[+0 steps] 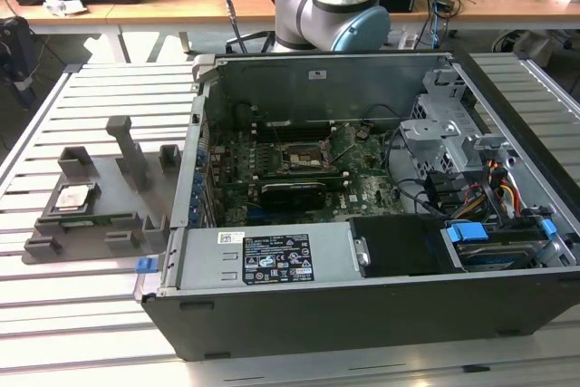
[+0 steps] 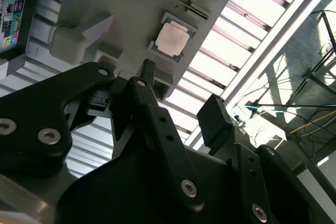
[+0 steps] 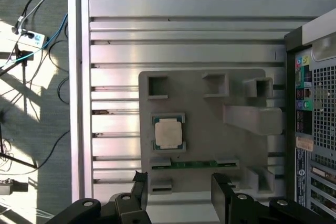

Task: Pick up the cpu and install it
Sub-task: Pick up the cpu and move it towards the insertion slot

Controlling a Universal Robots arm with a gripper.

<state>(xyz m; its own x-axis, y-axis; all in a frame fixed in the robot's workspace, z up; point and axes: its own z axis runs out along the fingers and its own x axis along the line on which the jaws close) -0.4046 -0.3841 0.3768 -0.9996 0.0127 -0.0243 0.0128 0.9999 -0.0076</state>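
Note:
The cpu (image 1: 74,197) is a small silvery square chip lying flat in a recess of a grey holder block (image 1: 113,189), to the exterior view's left of the open computer case (image 1: 362,314). Both wrist views look down on the cpu (image 3: 168,132) (image 2: 172,40) from well above. My gripper (image 3: 179,184) (image 2: 181,90) hangs open over the holder's edge, apart from the chip, with nothing between its black fingers (image 3: 139,182). Inside the case, the dark square socket (image 1: 304,159) sits on the motherboard.
A thin green memory strip (image 3: 194,164) lies in a slot of the holder beside the cpu. Upright grey posts (image 1: 127,147) rise from the holder. The case wall (image 3: 315,103) stands close to the holder. Everything rests on a slatted metal table (image 3: 184,24); cables trail beyond its edge.

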